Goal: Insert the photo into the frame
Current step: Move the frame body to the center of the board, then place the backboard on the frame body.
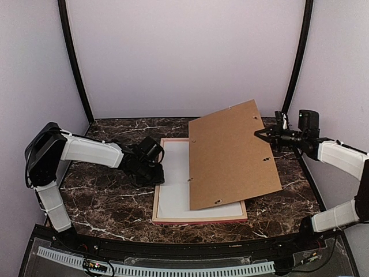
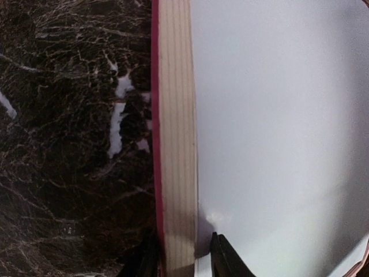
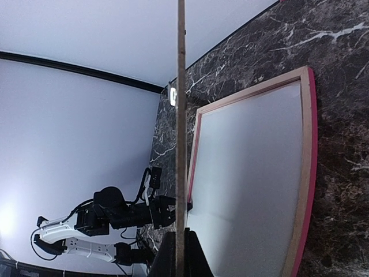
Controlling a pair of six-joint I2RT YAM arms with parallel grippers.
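The photo [image 1: 174, 173] lies white back up inside the frame [image 1: 199, 220], flat on the table [image 1: 104, 202], just right of the left pincer [image 1: 155, 173], the nearer one, whose jaws stand slightly apart astride the frame's left rail without pinching it. The right pincer [image 1: 260, 134] is clamped on the right edge of the cardboard board [image 1: 230, 156], which slopes down to its left over the photo's right part. Photo and board both seem to run long from near to far, the board a little skewed; lowering it squarely looks like the next job
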